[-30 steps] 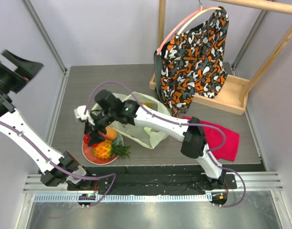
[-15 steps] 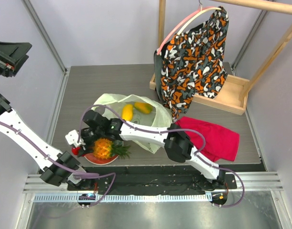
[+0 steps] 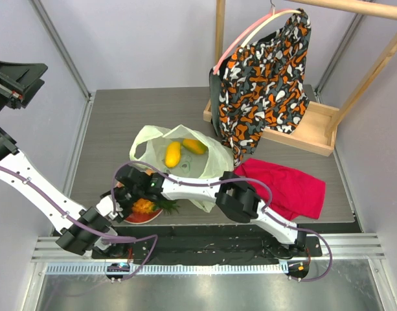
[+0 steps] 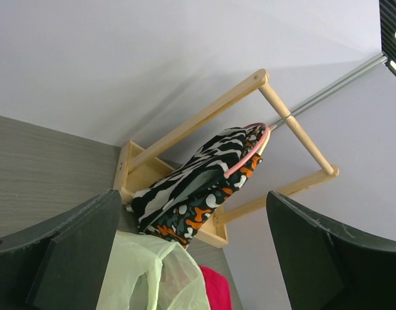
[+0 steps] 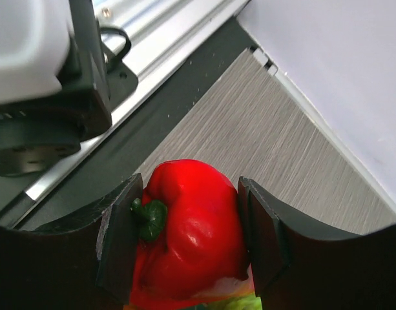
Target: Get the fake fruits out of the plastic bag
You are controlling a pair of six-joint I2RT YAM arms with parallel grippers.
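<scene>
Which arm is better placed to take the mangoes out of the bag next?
Probably right. The right tool grips the red piece at the plate, beside the plastic bag with the mangoes. The left tool is open but raised high at the left.

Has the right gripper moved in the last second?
Yes. The right gripper, shut on the red pepper, went from the plate's far rim toward the near table edge.

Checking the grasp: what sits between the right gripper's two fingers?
A red pepper with a green stem fills that gap; the right wrist view shows it.
</scene>
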